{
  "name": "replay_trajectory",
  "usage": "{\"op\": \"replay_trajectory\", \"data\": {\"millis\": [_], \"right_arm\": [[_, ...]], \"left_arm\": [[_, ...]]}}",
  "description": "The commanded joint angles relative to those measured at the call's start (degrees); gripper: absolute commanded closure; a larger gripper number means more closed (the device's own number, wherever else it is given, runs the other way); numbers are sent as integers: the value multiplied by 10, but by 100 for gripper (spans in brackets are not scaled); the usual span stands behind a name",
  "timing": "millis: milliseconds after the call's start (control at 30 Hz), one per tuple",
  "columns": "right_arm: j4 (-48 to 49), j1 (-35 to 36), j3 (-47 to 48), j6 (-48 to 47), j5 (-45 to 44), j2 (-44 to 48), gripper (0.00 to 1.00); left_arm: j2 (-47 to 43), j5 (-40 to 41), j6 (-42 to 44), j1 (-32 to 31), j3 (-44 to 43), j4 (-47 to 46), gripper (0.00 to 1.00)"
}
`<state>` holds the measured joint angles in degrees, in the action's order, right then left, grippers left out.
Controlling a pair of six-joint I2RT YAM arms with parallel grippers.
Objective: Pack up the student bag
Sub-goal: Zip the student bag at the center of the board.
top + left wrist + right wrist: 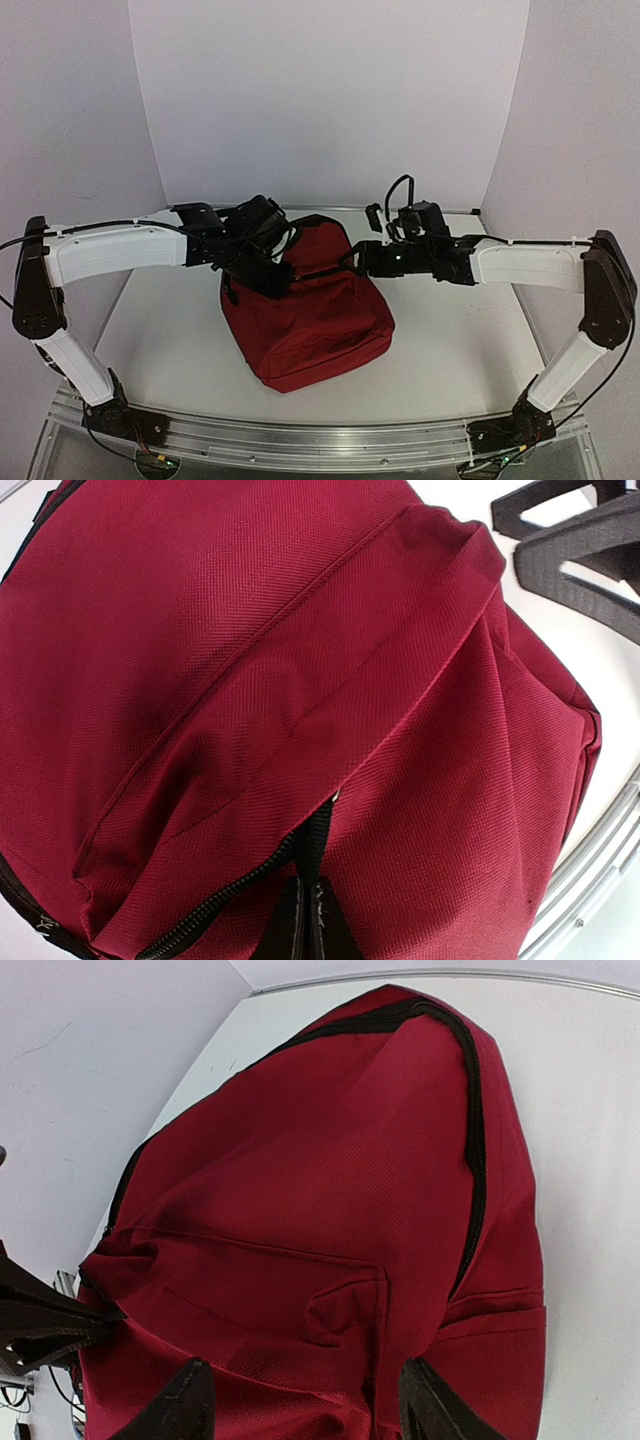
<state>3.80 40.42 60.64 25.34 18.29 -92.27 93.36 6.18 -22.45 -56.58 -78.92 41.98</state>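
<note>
Near edge: a metal rail (320, 440) carries both arm bases, left and right. Beyond it a white table (150, 340). The student bag (310, 320) lies about mid-table between the two arms, dark red, front face up, slumped and creased. It sits slantwise, one rounded end toward the rail and the other toward the back. Left gripper (308, 892) is over the bag's front, left of its middle, at the front pocket's zip. Its fingers are drawn almost together, pinching a black zip pull (318, 835) where the black zip line meets the red fabric; the top view shows it low against the bag (268, 272). Right gripper (305, 1370) is at the bag's far right edge (352, 258), fingers spread wide apart with nothing between them but the red cloth of the front panel below. Whether the tips touch the fabric cannot be told. From the right wrist the black main zip (470, 1130) curves over the far end of the bag and appears closed along the stretch in view. Behind everything, plain white walls (320, 100) close off the back and sides.
</note>
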Motion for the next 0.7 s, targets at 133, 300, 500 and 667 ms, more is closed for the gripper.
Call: {"op": "replay_trajectory", "data": {"millis": [133, 300, 500, 667], "right_arm": [[23, 3, 44, 0, 38, -51, 51], [32, 5, 42, 15, 20, -59, 85], [17, -1, 37, 70, -147, -41, 100], [-8, -26, 32, 108, -222, -36, 100]], "left_arm": [[-22, -5, -5, 5, 2, -8, 100], [-17, -7, -9, 11, 0, -4, 100], [-28, -58, -45, 59, 26, -8, 100], [-51, -98, -71, 88, 54, 0, 100]]}}
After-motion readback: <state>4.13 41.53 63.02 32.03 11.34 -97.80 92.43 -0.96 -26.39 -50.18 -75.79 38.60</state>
